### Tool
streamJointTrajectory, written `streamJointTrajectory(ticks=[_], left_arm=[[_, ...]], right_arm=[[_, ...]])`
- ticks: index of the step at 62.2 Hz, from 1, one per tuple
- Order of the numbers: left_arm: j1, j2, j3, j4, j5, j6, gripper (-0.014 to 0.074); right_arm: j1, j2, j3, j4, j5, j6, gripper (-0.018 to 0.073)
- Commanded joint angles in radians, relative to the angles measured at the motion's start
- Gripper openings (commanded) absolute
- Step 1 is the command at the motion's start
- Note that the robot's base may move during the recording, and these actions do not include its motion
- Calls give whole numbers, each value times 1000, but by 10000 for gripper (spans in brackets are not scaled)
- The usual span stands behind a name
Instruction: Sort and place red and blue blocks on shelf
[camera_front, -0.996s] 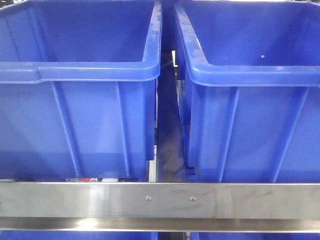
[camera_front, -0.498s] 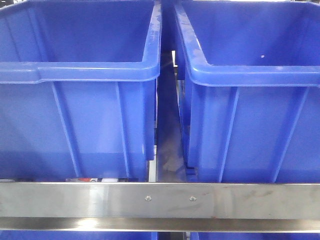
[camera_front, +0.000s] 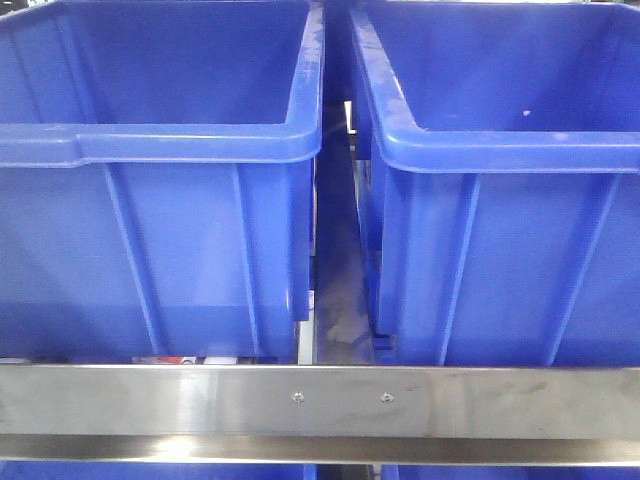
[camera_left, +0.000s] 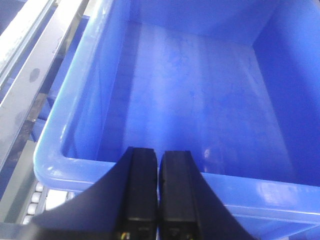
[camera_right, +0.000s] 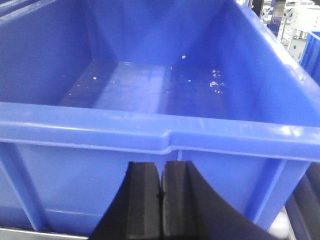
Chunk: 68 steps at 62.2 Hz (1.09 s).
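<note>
Neither small cube shows anywhere; both black grippers, left (camera_left: 159, 192) and right (camera_right: 161, 200), are closed empty, each facing a big blue plastic tub (camera_front: 160, 150) on the steel shelf (camera_front: 320, 400).

two large blue moulded plastic tubs, left (camera_front: 150, 200) and right (camera_front: 500, 200): semi-gloss, smooth walls, scuffed whitish along rims. pale specks on right tub floor in right wrist view. brushed steel front rail (camera_front: 150, 400) of shelf: satin metal, faint streaks, two small screws. black matt plastic fingers of left gripper (camera_left: 159, 192) and right gripper (camera_right: 161, 200). white plastic rollers (camera_left: 35, 197) beside left tub.
</note>
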Motion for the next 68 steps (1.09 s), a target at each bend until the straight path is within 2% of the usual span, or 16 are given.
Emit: streamJointTrajectory(ticks=[1,25,31,41,68], left_arm=[[2,1,-30,4,-88,-8,129],[2,1,-30,4,-88,-8,129],[2,1,-30,4,-88,-8,129],[2,1,-30,4,-88,-8,129],[2,1,-30,4,-88,-8,129]], right_arm=[[-7,-20,-22,-1,-102,-4,59],[-7,-20,-22,7,-111,-4,59],[-7,-20,-22,49,-111,-26,59],[-7,-20,-22,129,-111,-120,59],[-7,-20,-22,130,-110,-138,59]])
